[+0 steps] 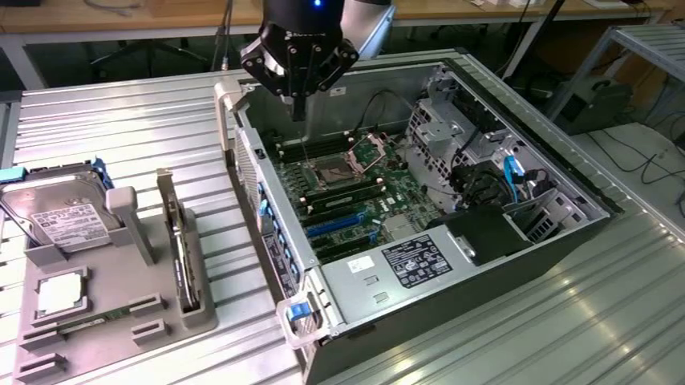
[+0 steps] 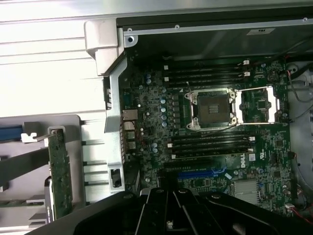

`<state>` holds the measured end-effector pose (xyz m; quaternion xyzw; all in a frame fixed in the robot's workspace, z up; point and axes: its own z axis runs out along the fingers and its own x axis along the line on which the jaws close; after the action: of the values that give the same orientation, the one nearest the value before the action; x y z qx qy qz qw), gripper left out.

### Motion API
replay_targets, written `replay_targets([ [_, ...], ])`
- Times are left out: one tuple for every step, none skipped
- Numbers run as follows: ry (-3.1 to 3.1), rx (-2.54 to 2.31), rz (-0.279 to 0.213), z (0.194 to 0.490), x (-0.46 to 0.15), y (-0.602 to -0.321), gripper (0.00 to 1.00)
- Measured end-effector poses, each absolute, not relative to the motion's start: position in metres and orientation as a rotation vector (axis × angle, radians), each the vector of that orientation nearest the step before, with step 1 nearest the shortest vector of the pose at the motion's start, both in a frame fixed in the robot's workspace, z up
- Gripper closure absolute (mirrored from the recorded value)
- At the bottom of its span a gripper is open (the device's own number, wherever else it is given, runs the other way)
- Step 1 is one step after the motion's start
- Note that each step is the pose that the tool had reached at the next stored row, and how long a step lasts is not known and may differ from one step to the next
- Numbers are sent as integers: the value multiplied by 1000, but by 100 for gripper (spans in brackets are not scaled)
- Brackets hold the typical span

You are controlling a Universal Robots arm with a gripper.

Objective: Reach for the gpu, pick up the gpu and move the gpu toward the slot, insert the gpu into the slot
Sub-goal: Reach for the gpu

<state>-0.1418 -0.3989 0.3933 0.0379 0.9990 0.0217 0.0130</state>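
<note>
Grey plastic holder [image 1: 107, 321] sits on the ribbed metal desk [image 1: 128, 128] at the exterior view's lower left, with a hard drive [image 1: 59, 216] and the gpu [image 1: 182, 257] standing on edge in it. Further right, at top centre, the pincer [image 1: 297, 112] hangs clenched and empty over the open computer case [image 1: 428, 321], well apart from the gpu.

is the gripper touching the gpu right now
Apart. The exterior view shows the gripper above the open computer case, while the gpu stands on edge in the gray holder outside the case, with a plain gap between them.
</note>
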Motion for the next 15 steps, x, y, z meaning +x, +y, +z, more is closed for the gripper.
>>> replay_targets([
  [3113, 118, 68, 393, -143, -399, 89],
  [3113, 118, 68, 393, -144, -399, 89],
  [3113, 118, 68, 393, -146, -399, 89],
  [3113, 118, 68, 393, -147, -399, 89],
  [3113, 118, 68, 393, -149, -399, 89],
  [3113, 118, 68, 393, -150, -399, 89],
  [3112, 118, 68, 393, -152, -399, 89],
  [3113, 118, 68, 393, -153, -399, 89],
  [3113, 118, 68, 393, -155, -399, 89],
  [3113, 118, 68, 393, -156, -399, 89],
  [3113, 118, 68, 393, -157, -399, 89],
  [3113, 118, 68, 393, -158, -399, 89],
  [3113, 118, 68, 393, -159, -399, 89],
  [3112, 118, 68, 393, -160, -399, 89],
  [3113, 118, 68, 393, -161, -399, 89],
])
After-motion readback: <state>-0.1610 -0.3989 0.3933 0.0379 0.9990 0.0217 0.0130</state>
